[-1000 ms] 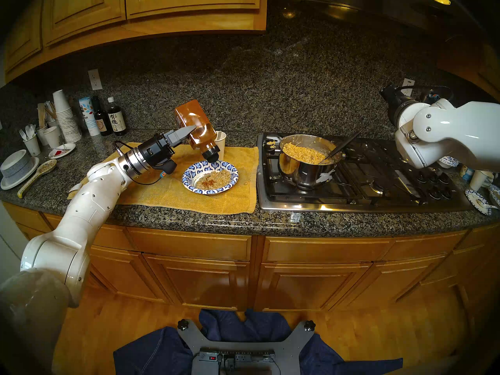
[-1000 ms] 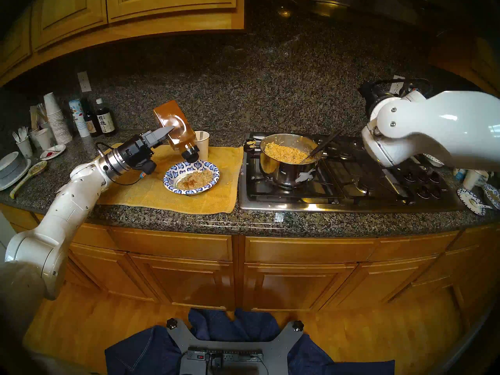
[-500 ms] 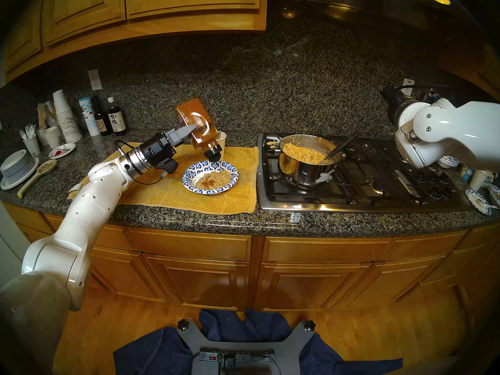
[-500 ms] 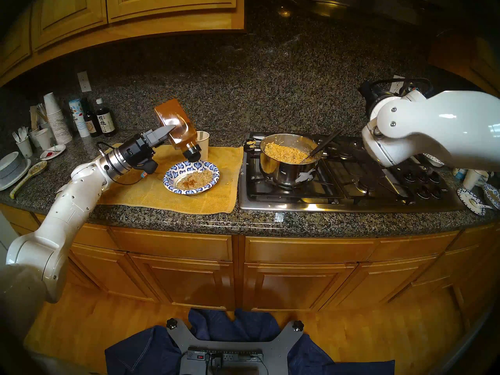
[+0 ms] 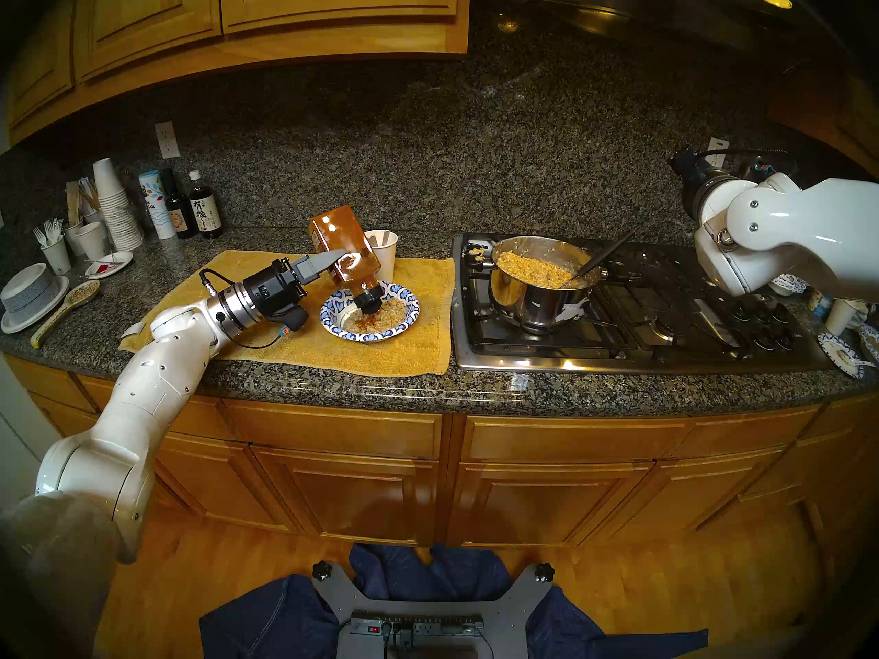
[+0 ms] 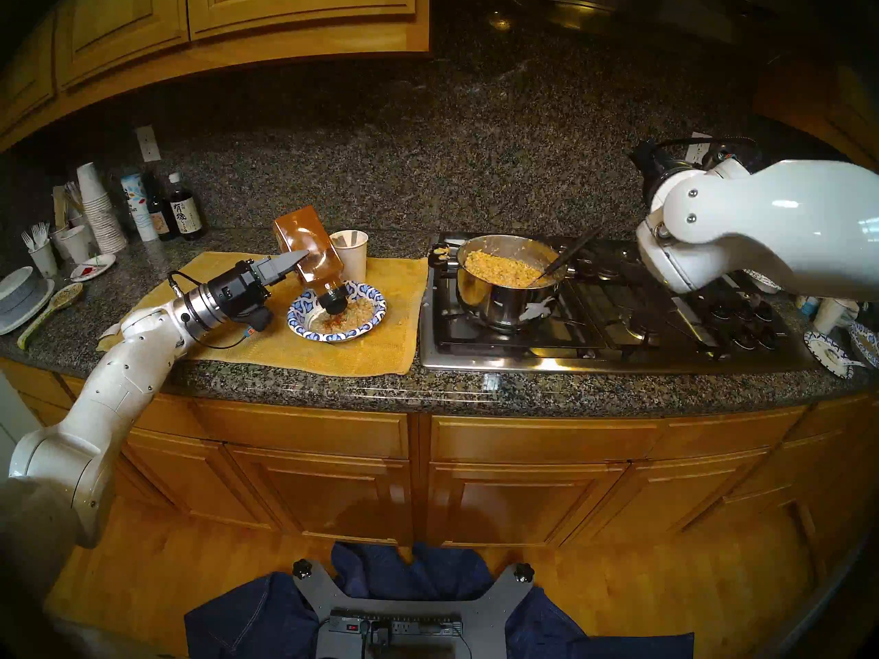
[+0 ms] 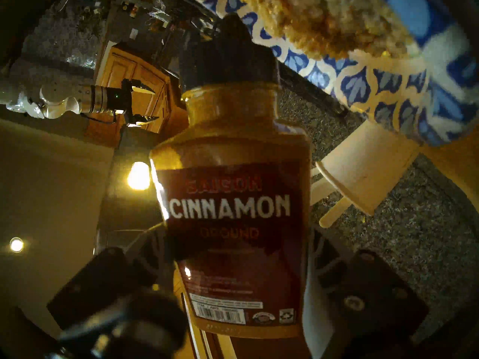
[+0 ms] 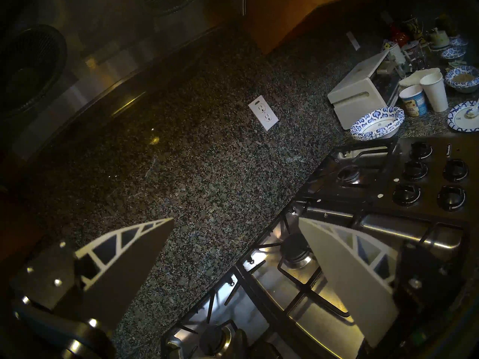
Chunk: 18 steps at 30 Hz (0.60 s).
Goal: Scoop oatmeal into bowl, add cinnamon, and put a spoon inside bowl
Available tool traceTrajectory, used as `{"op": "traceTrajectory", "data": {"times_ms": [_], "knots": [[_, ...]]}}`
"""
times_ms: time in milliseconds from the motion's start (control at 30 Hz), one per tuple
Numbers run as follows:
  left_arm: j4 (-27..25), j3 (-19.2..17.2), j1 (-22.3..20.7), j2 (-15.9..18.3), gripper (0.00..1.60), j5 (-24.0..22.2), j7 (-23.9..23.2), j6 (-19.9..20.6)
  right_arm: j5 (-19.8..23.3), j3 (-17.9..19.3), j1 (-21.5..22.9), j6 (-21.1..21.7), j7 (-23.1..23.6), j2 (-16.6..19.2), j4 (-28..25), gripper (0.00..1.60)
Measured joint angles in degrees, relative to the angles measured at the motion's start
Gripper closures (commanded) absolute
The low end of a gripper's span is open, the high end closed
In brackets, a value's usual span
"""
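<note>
cinnamon (image 5: 346, 254) lowered over bowl (image 5: 411, 311) | left fingers (image 5: 328, 259) clamp it | right fingers (image 8: 347, 280) apart

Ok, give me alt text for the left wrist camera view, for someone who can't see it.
A jar labelled CINNAMON, gripped in the left gripper, fills the upside-down frame, its dark lid pointing toward a blue-and-white patterned bowl of oatmeal. A paper cup stands beside it on the yellow towel.
</note>
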Motion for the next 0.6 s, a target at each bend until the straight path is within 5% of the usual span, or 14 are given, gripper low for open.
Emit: {"op": "traceTrajectory", "data": {"times_ms": [600], "knots": [[-0.7, -1.3, -1.5, 0.0, 1.60, 1.2, -1.0, -0.1, -0.2, 0.1, 0.0, 0.0, -0.1, 0.0, 0.0, 0.00]]}}
